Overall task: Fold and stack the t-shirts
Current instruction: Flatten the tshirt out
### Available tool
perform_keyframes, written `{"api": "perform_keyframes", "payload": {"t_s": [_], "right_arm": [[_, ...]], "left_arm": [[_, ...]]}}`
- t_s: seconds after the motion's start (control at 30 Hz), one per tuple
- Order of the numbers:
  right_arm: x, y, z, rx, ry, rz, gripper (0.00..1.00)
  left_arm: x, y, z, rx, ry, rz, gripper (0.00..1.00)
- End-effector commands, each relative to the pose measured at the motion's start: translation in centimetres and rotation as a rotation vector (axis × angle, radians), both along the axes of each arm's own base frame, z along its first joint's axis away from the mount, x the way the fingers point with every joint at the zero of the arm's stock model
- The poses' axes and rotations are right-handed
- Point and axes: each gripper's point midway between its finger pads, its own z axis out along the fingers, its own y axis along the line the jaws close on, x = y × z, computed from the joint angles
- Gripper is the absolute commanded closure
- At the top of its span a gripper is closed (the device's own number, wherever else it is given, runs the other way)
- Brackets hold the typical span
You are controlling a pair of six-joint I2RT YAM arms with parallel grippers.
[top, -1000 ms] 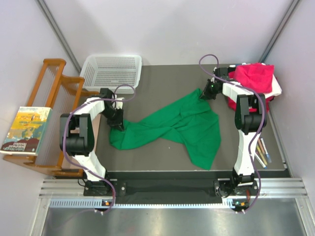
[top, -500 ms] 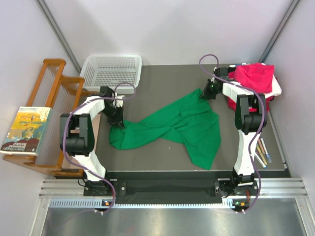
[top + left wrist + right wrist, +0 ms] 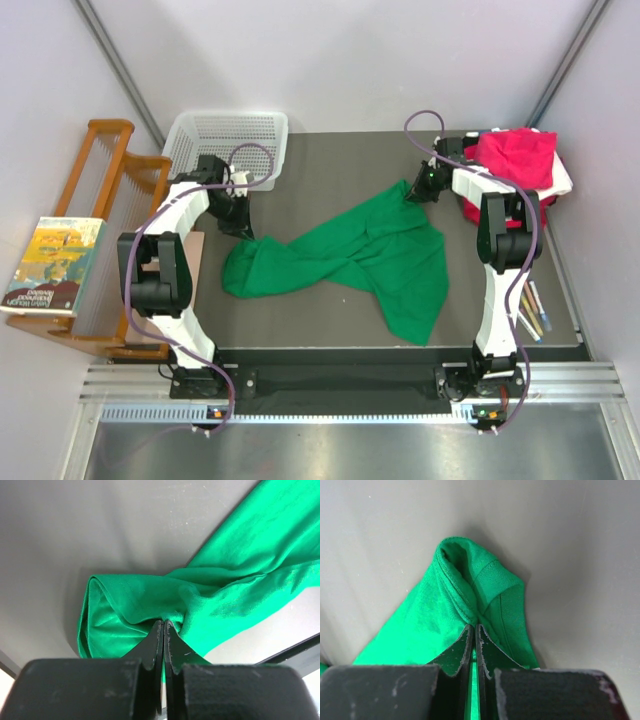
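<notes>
Your left claw (image 3: 163, 623) and right claw (image 3: 472, 626) are each clamped on the green t-shirt (image 3: 372, 255), crumpled across the worktop (image 3: 330, 170); draw them apart evenly and low, so it spreads flat without slipping.

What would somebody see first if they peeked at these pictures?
The bright green t-shirt, sprawled crumpled across the middle of the dark table, grabs the eye first. The left pincer pinches it near its left end and the right pincer pinches its far right corner, both shut on the cloth. A pink t-shirt sits heaped at the table's far right corner.
</notes>
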Motion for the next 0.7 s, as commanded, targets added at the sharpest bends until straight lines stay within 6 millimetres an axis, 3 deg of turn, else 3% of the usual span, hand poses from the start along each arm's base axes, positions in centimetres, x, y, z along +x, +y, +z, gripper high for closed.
{"api": "perform_keyframes", "payload": {"t_s": [0.0, 0.27, 0.4, 0.43, 0.53, 0.67], "right_arm": [[1.8, 0.4, 4.1, 0.022, -0.098, 0.009, 1.0], [2.8, 1.9, 5.0, 0.043, -0.132, 0.049, 1.0], [2.5, 0.7, 6.8, -0.015, -0.205, -0.004, 1.0], [3.2, 0.5, 8.6, -0.015, -0.284, -0.018, 1.0], [2.4, -0.2, 13.8, -0.033, -0.397, -0.038, 1.0], [1.4, -0.4, 18.3, -0.026, -0.468, -0.039, 1.0]], "left_arm": [[-0.4, -0.2, 0.4, -0.007, -0.004, -0.005, 1.0], [-0.3, -0.2, 0.5, -0.006, -0.007, 0.001, 1.0], [-0.2, -0.1, 0.7, 0.0, -0.015, 0.004, 1.0], [-0.1, -0.1, 0.9, 0.0, -0.021, 0.005, 1.0], [1.0, -0.2, 2.5, -0.003, -0.058, 0.008, 1.0], [3.5, -0.2, 6.3, -0.005, -0.136, 0.016, 1.0]]}}
